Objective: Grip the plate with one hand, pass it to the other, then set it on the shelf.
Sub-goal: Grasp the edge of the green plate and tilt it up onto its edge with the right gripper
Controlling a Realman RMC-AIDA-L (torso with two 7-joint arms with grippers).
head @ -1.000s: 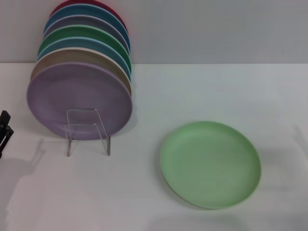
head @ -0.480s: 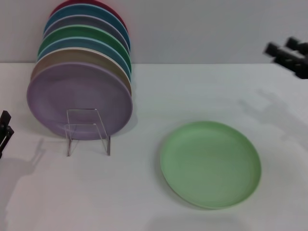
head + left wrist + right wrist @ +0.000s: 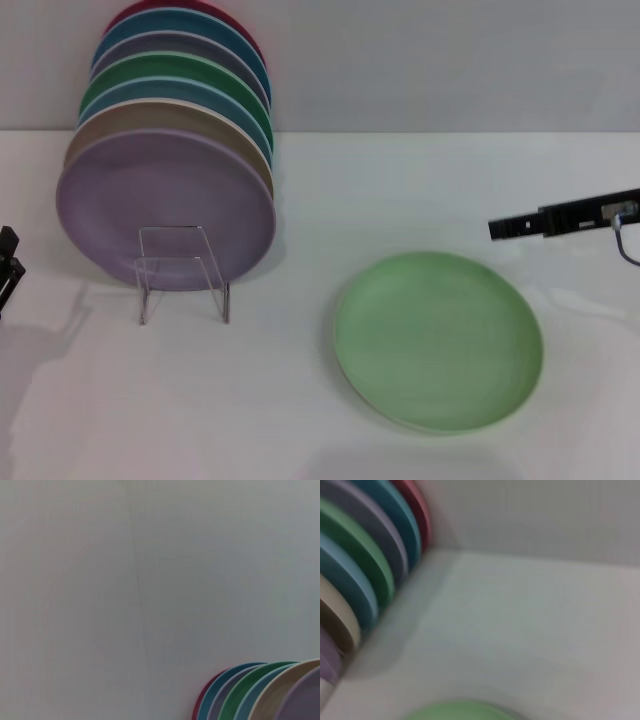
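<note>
1. The pale mint-green plate (image 3: pixel 437 341) lies flat on the white table (image 3: pixel 400 190), right way up, with nothing on it and nothing touching it. A sliver of its rim also shows in the right wrist view (image 3: pixel 457 711).
2. The right gripper (image 3: pixel 520 227) reaches in from the right side and hangs just beyond the plate's far right rim, apart from it. It appears as a slim black bar seen edge-on; whether its fingers are parted or closed cannot be told, and it holds nothing.
3. The metal wire shelf (image 3: pixel 183 272) stands well to the left of the plate, on the same table, its thin uprights visible at the near end.
4. A row of plates stands on edge in the shelf, leaning back toward the wall. Nearest to the mint plate's side of the table is the lilac plate (image 3: pixel 165 210); behind it come a tan plate (image 3: pixel 160 122), a light blue plate (image 3: pixel 170 93), a darker green plate (image 3: pixel 170 68), a grey-violet plate (image 3: pixel 170 43), a blue plate (image 3: pixel 170 22) and a red plate (image 3: pixel 180 6).
5. The left gripper (image 3: pixel 9 268) sits at the left border, farther from the plate than the shelf, with only a black part showing; the state of its fingers cannot be told.
</note>
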